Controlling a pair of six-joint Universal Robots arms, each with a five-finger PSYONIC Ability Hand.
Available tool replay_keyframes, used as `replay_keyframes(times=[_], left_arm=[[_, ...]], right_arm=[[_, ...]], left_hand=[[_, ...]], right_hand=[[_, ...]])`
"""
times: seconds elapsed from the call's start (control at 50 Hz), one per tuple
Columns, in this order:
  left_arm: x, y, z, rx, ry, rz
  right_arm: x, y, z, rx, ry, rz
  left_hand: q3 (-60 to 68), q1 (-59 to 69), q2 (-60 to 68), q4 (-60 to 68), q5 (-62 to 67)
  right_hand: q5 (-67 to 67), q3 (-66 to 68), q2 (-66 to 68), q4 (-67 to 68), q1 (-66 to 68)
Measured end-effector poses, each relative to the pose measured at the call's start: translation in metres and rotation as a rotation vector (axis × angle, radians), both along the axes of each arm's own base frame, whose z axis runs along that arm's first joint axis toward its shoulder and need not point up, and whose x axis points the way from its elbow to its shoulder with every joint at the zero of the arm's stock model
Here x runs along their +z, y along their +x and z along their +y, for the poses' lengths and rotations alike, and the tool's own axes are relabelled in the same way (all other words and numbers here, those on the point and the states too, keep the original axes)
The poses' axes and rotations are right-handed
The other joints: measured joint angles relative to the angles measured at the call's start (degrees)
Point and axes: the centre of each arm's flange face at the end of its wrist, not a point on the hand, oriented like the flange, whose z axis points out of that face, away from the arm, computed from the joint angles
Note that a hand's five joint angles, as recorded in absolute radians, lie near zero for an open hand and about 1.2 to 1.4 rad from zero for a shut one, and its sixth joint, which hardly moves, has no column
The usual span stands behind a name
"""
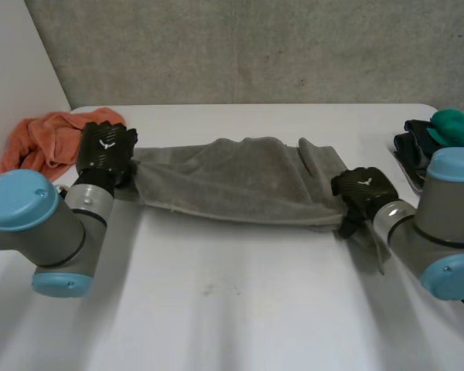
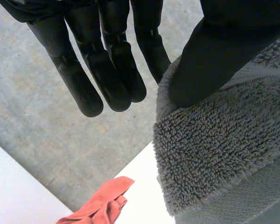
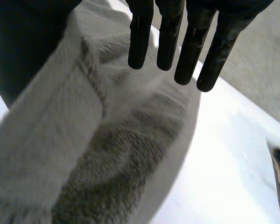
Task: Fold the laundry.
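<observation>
One white table (image 1: 232, 309) carries everything, and its near side is cut off. One grey towel (image 1: 232, 182) is stretched across the middle from nine to three o'clock; its right end is partly hidden under the right arm. One orange cloth (image 1: 42, 139) lies crumpled at ten o'clock, partly behind the left hand (image 1: 104, 151). At two o'clock one green cloth (image 1: 456, 127) sits on a dark thing (image 1: 414, 147); both are cut off and I cannot tell what they are. There are two hands. The left one pinches the towel's left end between thumb and straight fingers. The right hand (image 1: 363, 189) pinches the right end the same way.
</observation>
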Motion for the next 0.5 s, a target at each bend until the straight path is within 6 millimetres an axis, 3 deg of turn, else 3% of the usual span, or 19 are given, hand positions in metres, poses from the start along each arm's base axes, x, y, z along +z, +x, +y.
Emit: replay_keyframes(times=[0.16, 0.3, 0.42, 0.44, 0.46, 0.5], left_arm=[[0.001, 0.006, 0.002, 0.014, 0.015, -0.003], [-0.004, 0.007, 0.006, 0.013, 0.043, -0.013], [-0.005, 0.008, 0.009, 0.014, 0.067, -0.023], [-0.005, 0.009, 0.010, 0.014, 0.074, -0.026], [-0.005, 0.009, 0.010, 0.014, 0.080, -0.028], [-0.005, 0.010, 0.013, 0.014, 0.098, -0.033]], right_arm=[[0.001, -0.026, -0.011, -0.113, 0.125, -0.096], [0.002, -0.041, -0.002, -0.155, 0.276, -0.145], [0.006, -0.046, 0.003, -0.154, 0.292, -0.140], [0.008, -0.049, 0.004, -0.146, 0.283, -0.126], [0.008, -0.049, 0.004, -0.139, 0.278, -0.118], [0.009, -0.049, 0.006, -0.113, 0.261, -0.089]], left_hand=[[0.0, 0.0, 0.0, 0.0, 0.0], [0.0, 0.0, 0.0, 0.0, 0.0], [0.0, 0.0, 0.0, 0.0, 0.0], [0.0, 0.0, 0.0, 0.0, 0.0], [0.0, 0.0, 0.0, 0.0, 0.0], [0.0, 0.0, 0.0, 0.0, 0.0]], right_hand=[[-0.7, -0.4, 0.0, -0.4, 0.0], [0.0, -0.2, 0.2, -0.2, 0.1], [4.7, 4.9, 4.8, 4.8, 4.2], [18.7, 19.5, 19.7, 19.6, 17.7], [18.8, 19.6, 19.7, 19.7, 17.8], [34.2, 35.1, 35.5, 35.3, 32.0]])
